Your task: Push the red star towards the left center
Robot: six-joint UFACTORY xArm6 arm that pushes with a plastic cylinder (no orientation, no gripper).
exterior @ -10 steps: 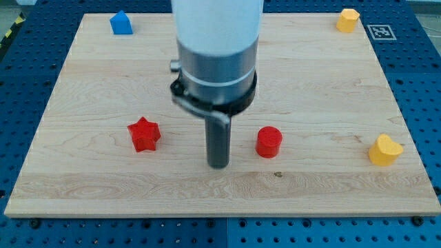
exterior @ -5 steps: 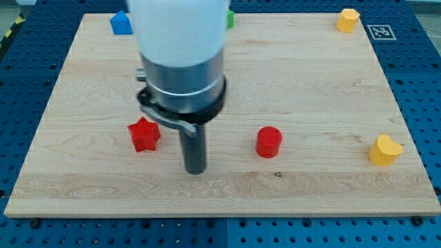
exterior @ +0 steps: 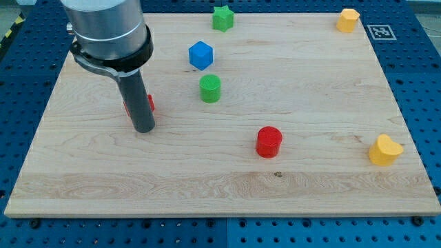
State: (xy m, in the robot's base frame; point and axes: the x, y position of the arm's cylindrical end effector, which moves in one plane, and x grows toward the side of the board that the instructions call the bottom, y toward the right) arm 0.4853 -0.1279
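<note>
The red star (exterior: 149,103) lies at the left centre of the wooden board (exterior: 310,179), mostly hidden behind my rod; only red slivers show at the rod's left and right sides. My tip (exterior: 144,128) rests on the board just below the star and looks to be touching it.
A red cylinder (exterior: 269,142) sits right of centre. A green cylinder (exterior: 210,88) and a blue cube (exterior: 200,55) lie above the middle. A green star (exterior: 222,18) is at the top. Yellow blocks sit at the top right (exterior: 348,20) and the right edge (exterior: 384,150).
My rod has swung from the lower middle to the left and up. The red star has moved up and slightly left and is now behind the rod. The blue block at top left is now hidden.
</note>
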